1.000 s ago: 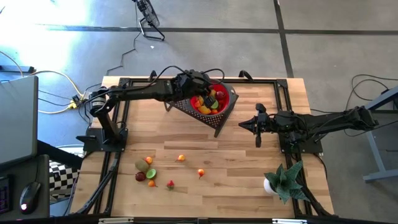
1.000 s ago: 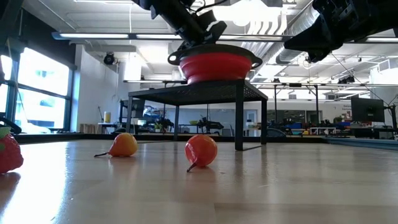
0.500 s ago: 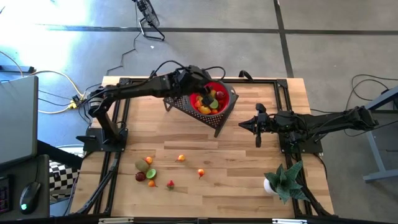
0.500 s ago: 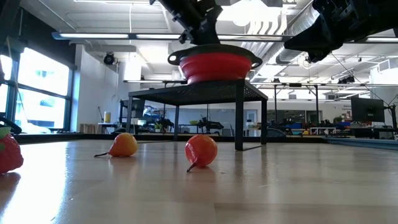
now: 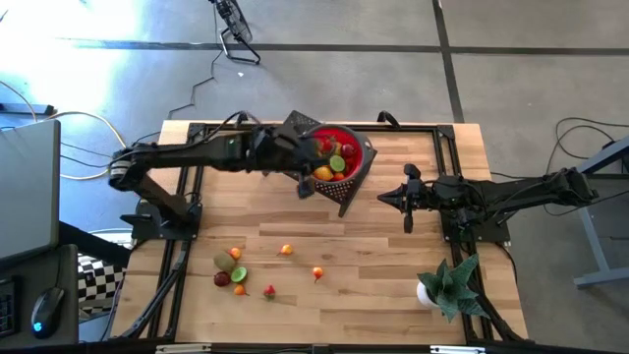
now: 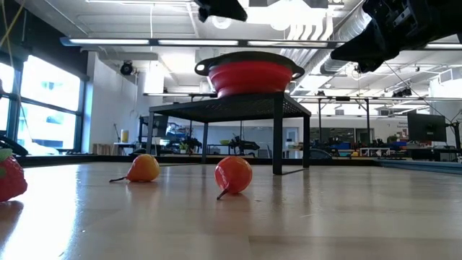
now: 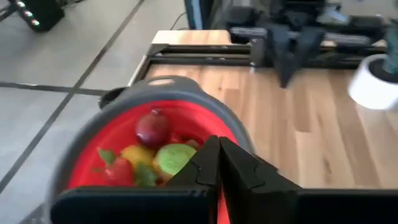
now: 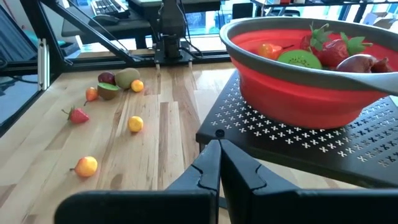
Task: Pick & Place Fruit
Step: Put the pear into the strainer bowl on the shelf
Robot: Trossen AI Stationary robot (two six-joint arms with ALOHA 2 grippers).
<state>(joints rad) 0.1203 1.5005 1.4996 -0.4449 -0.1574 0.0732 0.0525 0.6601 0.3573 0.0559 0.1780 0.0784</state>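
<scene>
A red bowl (image 5: pixel 356 149) (image 6: pixel 249 74) (image 8: pixel 298 87) with a grey rim stands on a black perforated stand (image 8: pixel 292 146) at the table's far middle and holds several toy fruits (image 7: pixel 155 146). More fruits lie on the near left of the table (image 5: pixel 236 275), among them an orange one (image 5: pixel 285 250) (image 6: pixel 144 167) and a red-orange one (image 5: pixel 317 272) (image 6: pixel 233 174). My left gripper (image 5: pixel 305 182) (image 7: pixel 217 152) hangs shut and empty high over the bowl's left rim. My right gripper (image 5: pixel 385 197) (image 8: pixel 217 155) waits shut to the right of the stand.
A spiky green plant in a white pot (image 5: pixel 444 285) (image 7: pixel 373 87) stands at the near right corner. Black frame rails (image 5: pixel 187 206) run along the table's left and right sides. Bare wood (image 5: pixel 373 285) lies between the loose fruits and the plant.
My left gripper has risen from the bowl, up to the top of the low view, and has moved toward the table's near side. The bowl, the stand and the fruits on the table have stayed in place.
</scene>
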